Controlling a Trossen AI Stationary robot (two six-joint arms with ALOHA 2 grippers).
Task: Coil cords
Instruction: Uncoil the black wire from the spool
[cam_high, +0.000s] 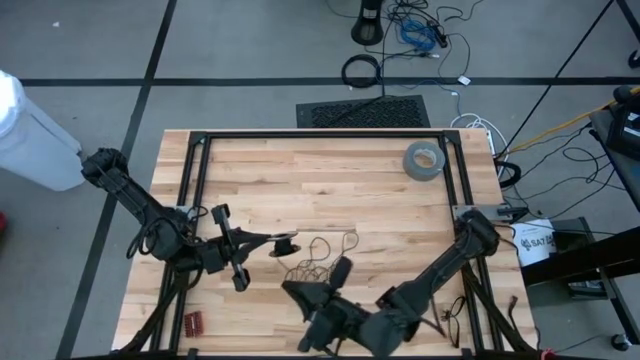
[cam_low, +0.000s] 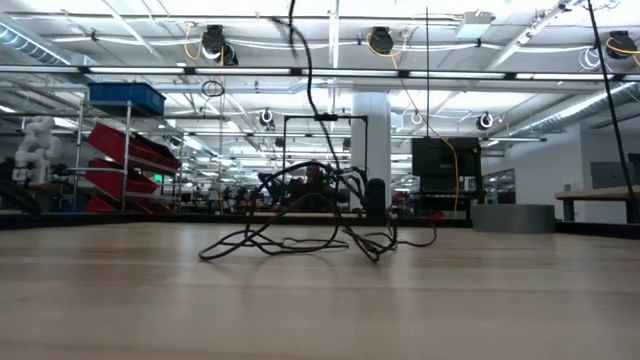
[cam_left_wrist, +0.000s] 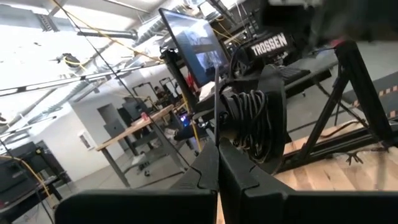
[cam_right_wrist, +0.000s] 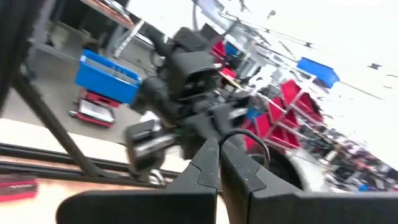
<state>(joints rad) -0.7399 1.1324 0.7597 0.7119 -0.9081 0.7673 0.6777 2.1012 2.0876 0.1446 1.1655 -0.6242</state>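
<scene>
The cord (cam_high: 316, 262) is a thin black wire lying in a loose tangle (cam_low: 300, 235) on the wooden table near its front middle. One strand (cam_low: 303, 60) rises from the tangle out of the top of the low view. My left gripper (cam_high: 291, 241) reaches in level from the left, just left of the tangle and above the table, and its fingers are shut (cam_left_wrist: 217, 163). My right gripper (cam_high: 343, 266) comes from the near right, over the tangle's near side, and is also shut (cam_right_wrist: 219, 149). Each wrist view shows the other arm close ahead. My left gripper pinches the rim of a black spool wound with cord between its two fingertips. The fingers point about level toward the table's right. The rim runs straight away from the tips. My right gripper pinches the cord at its fingertips, where a small loop of wire (cam_right_wrist: 252, 138) arcs out beside them. The fingers point about level toward the left arm. Which stretch of the cord this is cannot be told.
A grey tape roll (cam_high: 423, 160) lies at the far right of the table. Black frame rails (cam_high: 198, 170) run along the left, far and right sides. A small red thing (cam_high: 192, 322) lies at the near left. Bare wood (cam_high: 320, 180) spreads across the far middle.
</scene>
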